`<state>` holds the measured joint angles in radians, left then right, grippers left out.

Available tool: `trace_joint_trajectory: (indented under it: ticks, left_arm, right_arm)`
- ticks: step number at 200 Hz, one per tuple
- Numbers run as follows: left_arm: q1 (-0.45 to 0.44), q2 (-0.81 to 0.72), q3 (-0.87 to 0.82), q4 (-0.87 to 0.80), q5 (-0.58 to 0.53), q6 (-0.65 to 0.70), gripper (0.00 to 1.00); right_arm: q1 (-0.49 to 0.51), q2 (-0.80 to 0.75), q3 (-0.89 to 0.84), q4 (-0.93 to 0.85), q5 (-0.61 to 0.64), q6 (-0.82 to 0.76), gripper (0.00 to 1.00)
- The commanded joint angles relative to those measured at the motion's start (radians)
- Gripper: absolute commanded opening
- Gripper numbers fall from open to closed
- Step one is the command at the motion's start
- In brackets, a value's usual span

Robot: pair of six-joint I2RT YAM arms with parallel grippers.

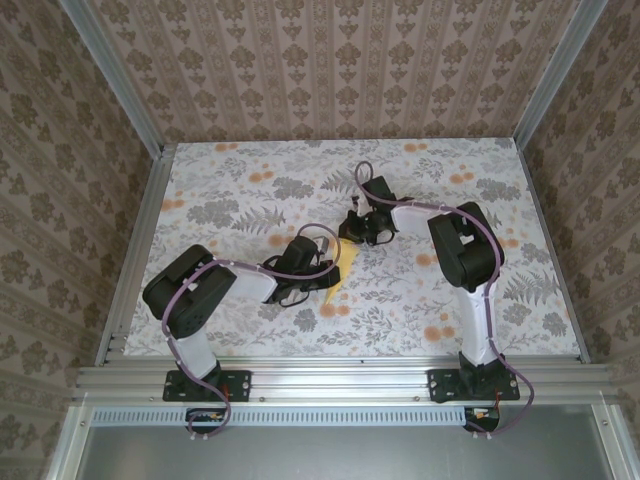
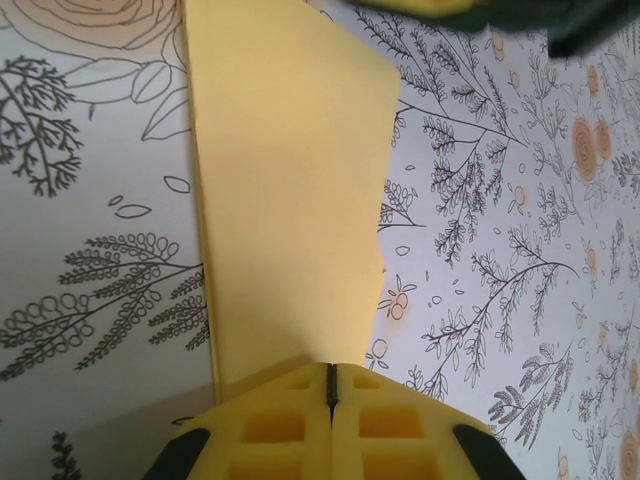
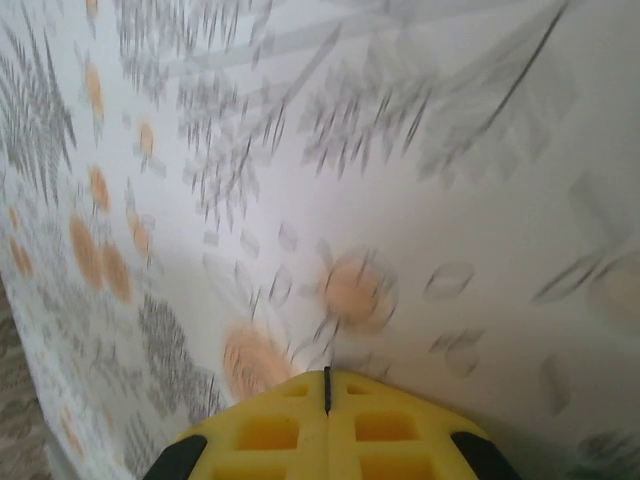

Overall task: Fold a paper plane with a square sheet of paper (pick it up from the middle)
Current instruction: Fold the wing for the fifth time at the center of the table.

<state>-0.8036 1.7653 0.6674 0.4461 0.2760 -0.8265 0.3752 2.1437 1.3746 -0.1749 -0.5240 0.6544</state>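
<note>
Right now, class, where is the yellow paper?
The yellow paper lies mid-table in the top view, between the left gripper and the right gripper.

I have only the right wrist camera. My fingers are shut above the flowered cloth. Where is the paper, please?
Observer: From above, the paper lies right next to the right gripper, on its near side.
Operator: Is it a flat square?
Observer: No. The left wrist view shows it folded into a long, narrow shape.
Operator: What does the left gripper do?
Observer: The left gripper is shut, with its tips at one end of the paper.
</note>
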Motion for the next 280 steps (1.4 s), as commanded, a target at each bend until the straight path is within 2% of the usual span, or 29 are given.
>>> trace_joint_trajectory:
  ticks: [1,22,43,75,107,150,180,229,280]
  left_arm:
    - [-0.018,0.022,-0.057,-0.225,0.02,0.018,0.04]
    - [-0.019,0.018,-0.056,-0.229,0.014,0.02,0.04]
    - [-0.019,0.013,-0.053,-0.231,0.011,0.018,0.04]
    - [-0.018,0.011,-0.053,-0.222,0.002,0.017,0.04]
    - [-0.019,0.019,-0.066,-0.183,0.002,0.023,0.03]
    - [-0.016,0.023,-0.125,-0.064,0.014,0.021,0.03]
    - [-0.017,0.035,-0.132,-0.047,0.028,0.03,0.03]
    - [-0.016,0.037,-0.138,-0.046,0.026,0.029,0.03]
    - [-0.015,0.028,-0.143,-0.054,0.031,0.031,0.03]
  right_arm:
    - [-0.034,0.046,0.065,-0.047,0.147,-0.016,0.06]
    - [-0.036,0.033,0.112,-0.081,0.134,-0.025,0.07]
    - [-0.036,-0.047,0.108,-0.095,0.101,-0.035,0.09]
    - [-0.029,-0.217,-0.018,-0.052,0.031,-0.028,0.1]
    - [0.019,-0.29,-0.121,-0.038,-0.008,-0.015,0.09]
    - [0.076,-0.233,-0.159,0.0,-0.033,0.029,0.05]
    - [0.108,-0.185,-0.151,0.023,-0.081,0.032,0.03]
    - [0.121,-0.12,-0.153,0.002,-0.052,0.028,0.03]
    - [0.086,-0.054,-0.077,-0.042,0.029,-0.025,0.02]
